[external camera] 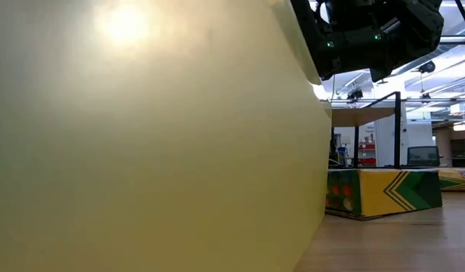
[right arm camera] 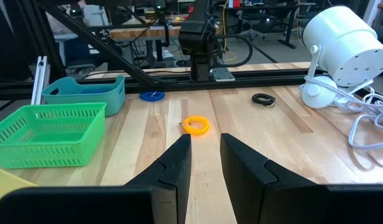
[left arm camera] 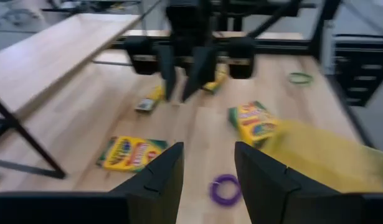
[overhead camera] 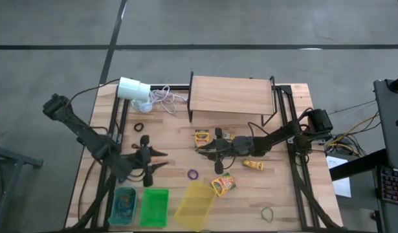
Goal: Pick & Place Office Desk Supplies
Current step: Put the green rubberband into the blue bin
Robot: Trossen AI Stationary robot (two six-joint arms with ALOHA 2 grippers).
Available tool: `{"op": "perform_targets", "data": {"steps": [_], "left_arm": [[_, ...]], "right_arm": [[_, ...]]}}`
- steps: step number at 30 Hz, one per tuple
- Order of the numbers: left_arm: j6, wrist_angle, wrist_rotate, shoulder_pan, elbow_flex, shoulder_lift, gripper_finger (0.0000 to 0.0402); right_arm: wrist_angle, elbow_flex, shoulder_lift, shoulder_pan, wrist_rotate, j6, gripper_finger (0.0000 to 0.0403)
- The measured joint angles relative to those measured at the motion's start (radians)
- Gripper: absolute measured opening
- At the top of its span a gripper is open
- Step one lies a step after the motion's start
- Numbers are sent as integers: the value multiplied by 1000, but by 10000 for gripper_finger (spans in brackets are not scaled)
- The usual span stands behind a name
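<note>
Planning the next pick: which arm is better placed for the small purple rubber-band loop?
Probably left: the small purple rubber-band loop lies just ahead of the open left gripper, roughly in line. The right gripper points elsewhere.

In the low view, a yellow bin [external camera: 141,136] sits so close that its blurred wall hides most of the counter [external camera: 391,242]. A crayon box [external camera: 383,193] shows past it, its near end covered by the bin. An arm [external camera: 368,34] overhead is partly hidden by the bin's wall, so its gripper's fingers cannot be seen there. From above, what lies inside the teal bin [overhead camera: 123,206] at the counter's front edge is too small to tell.
</note>
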Motion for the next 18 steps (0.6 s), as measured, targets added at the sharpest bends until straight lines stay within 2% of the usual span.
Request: {"op": "perform_targets", "data": {"steps": [7,15,18], "left_arm": [[129,-1,69,122,0,-13,147],[294,18,80,129,-3,-106,147],[389,100,80,130,-60,-154,147]], "right_arm": [[0,0,0,0,0,0,84],[0,0,0,0,0,0,84],[0,0,0,0,0,0,84]]}}
